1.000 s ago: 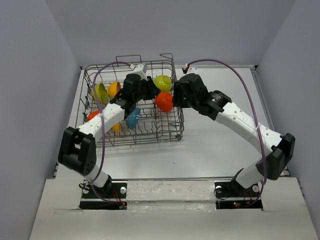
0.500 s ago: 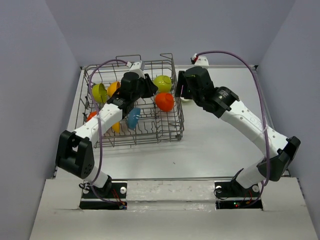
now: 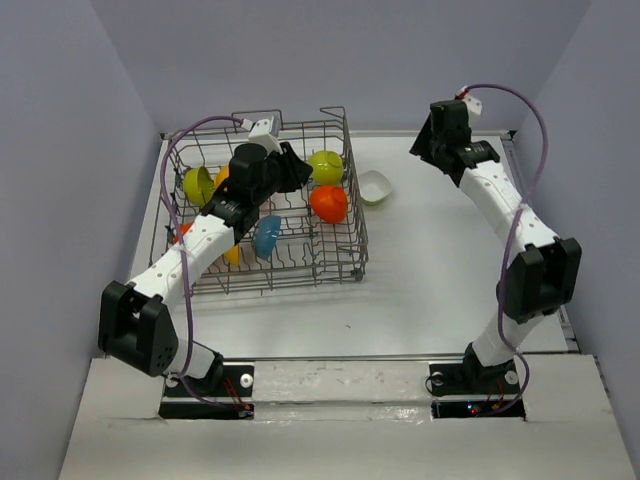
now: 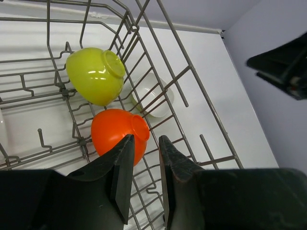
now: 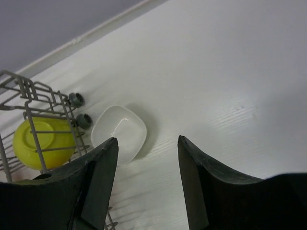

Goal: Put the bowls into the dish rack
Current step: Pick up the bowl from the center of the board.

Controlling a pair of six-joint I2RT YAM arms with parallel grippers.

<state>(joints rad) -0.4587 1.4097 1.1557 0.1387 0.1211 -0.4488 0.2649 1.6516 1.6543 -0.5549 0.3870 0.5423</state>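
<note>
The grey wire dish rack (image 3: 345, 262) stands at the left and holds several bowls: two lime green (image 3: 325, 166) (image 3: 198, 185), a red-orange one (image 3: 328, 203), a teal blue one (image 3: 266, 237) and orange-yellow ones (image 3: 225, 175). A white bowl (image 3: 374, 187) sits upright on the table just right of the rack, and my right wrist view shows it too (image 5: 119, 132). My left gripper (image 4: 145, 141) hovers above the rack beside the red-orange bowl (image 4: 117, 134), jaws a little apart and empty. Raised high over the table, my right gripper (image 5: 147, 143) is open and holds nothing.
The rack's right wall (image 4: 192, 91) stands between my left gripper and the white bowl (image 4: 153, 96). Two small rack wheels (image 5: 76, 100) sit close to that bowl. The back wall edge (image 3: 440, 132) runs behind my right gripper (image 3: 430, 140).
My right arm has swung back from the rack's right side toward the far right, uncovering the white bowl on the table. My left gripper has risen a little.
</note>
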